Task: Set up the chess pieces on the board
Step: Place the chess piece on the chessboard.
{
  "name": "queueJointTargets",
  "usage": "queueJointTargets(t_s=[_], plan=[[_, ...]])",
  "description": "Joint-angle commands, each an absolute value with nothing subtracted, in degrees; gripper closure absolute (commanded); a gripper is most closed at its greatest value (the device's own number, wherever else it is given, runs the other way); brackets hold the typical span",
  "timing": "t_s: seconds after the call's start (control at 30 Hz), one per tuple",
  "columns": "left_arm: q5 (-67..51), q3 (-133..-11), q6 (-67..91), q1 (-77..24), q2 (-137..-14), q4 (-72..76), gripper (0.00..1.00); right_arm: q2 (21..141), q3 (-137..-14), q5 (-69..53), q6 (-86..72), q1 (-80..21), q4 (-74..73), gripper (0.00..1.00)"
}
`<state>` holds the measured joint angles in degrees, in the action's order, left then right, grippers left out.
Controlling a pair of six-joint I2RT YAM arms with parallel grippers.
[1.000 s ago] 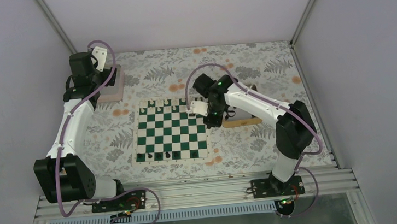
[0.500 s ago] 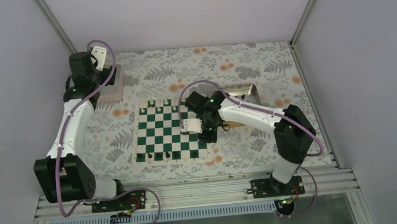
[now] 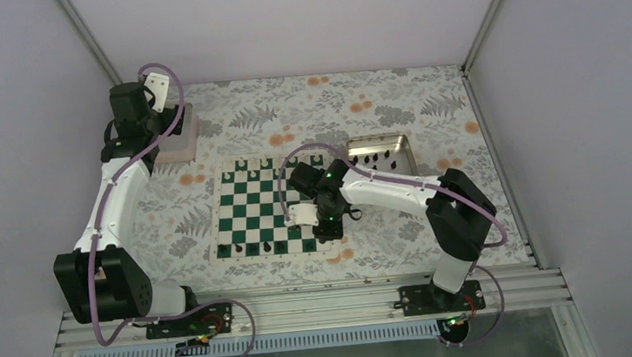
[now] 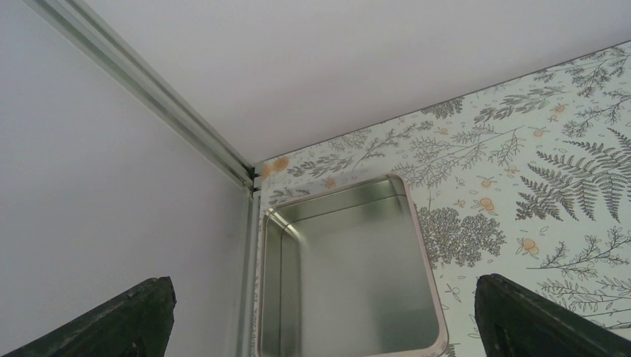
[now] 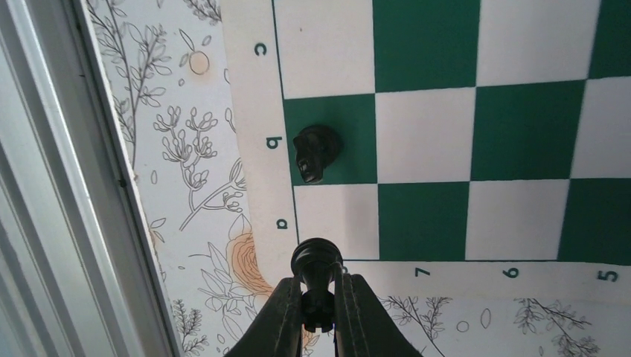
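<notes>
The right claw (image 5: 318,301) is clamped on a small black chess piece (image 5: 316,259) above the near right corner of the green-and-white square chess mat (image 5: 424,44). The left claw (image 4: 324,320), fingers apart, hangs over a pale square tray (image 4: 418,245) beyond the mat's far left corner.

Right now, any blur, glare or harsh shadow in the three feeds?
Top external: even, soft light, no hard shadows; chess pieces on the board too small to resolve. Left wrist: mild sheen inside the tray, own fingers dark, detail lost. Right wrist: board squares crisp, held black piece sharp, rail at left edge looks soft.
</notes>
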<state>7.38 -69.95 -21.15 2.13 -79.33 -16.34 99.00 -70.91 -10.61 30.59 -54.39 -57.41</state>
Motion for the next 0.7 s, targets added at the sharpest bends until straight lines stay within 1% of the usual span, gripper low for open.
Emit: queueJointTargets(t_s=[0.0, 0.67], plan=[[7.58, -69.7, -20.3, 2.46, -79.45, -15.53, 0.0, 100.73, -69.3, -9.68, 30.21, -55.04, -55.33, 0.9], [7.51, -69.39, -20.48, 2.45, -79.1, -15.49, 0.0, 104.32, -70.21, -10.01, 30.25, -55.1, -54.71, 0.9]])
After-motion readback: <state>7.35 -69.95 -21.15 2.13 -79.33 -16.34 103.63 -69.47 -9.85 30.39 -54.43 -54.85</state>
